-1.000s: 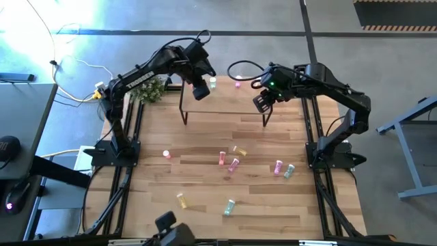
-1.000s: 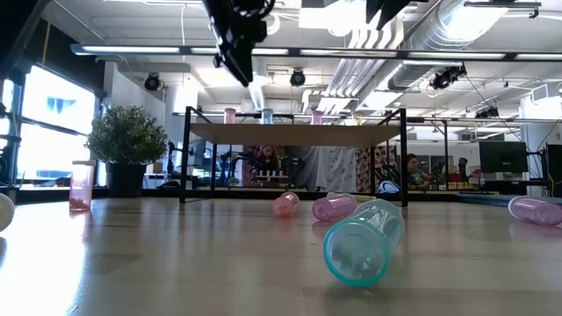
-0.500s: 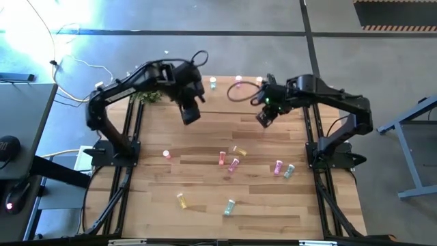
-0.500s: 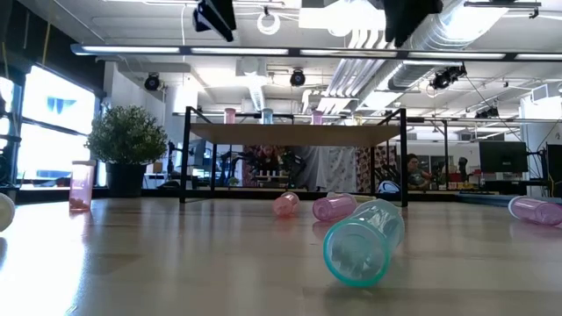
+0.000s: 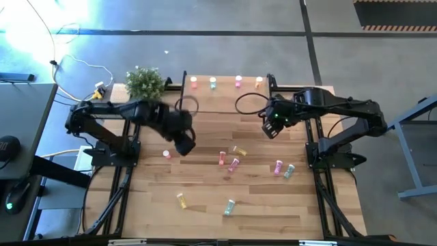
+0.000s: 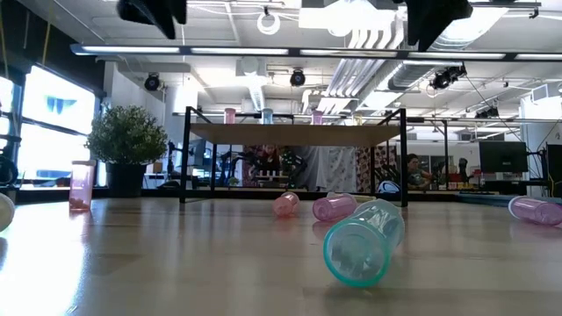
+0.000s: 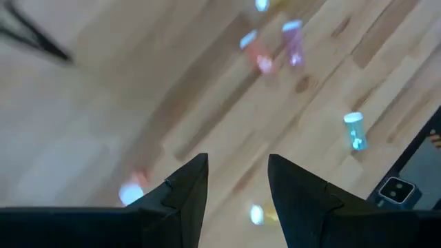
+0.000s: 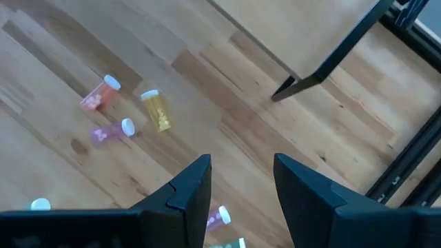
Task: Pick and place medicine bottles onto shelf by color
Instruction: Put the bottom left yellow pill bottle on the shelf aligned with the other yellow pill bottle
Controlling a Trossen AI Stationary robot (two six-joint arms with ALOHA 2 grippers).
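standing along the far edge of the shelf (image 5: 225,102) were four medicine bottles (image 5: 213,83), one each of salmon, mint, pink and orange, all well beyond both grippers. scattered on the tabletop (image 5: 205,219) nearer the camera lay the rest: a salmon bottle (image 5: 222,158), a pink one (image 5: 234,165) and a yellow one (image 5: 240,151) bunched between the two grippers, a pink and mint pair (image 5: 283,169) below the right gripper (image 5: 270,127), and a small upright bottle (image 5: 166,154) just beside the left gripper (image 5: 184,144). a mint bottle (image 6: 362,241) lay on its side closest to the low camera. both grippers hung above the wood with fingers parted a moderate gap and nothing between them; the left wrist view was blurred, so this is probably true there too. a potted plant (image 5: 145,83) stood beyond the left gripper.
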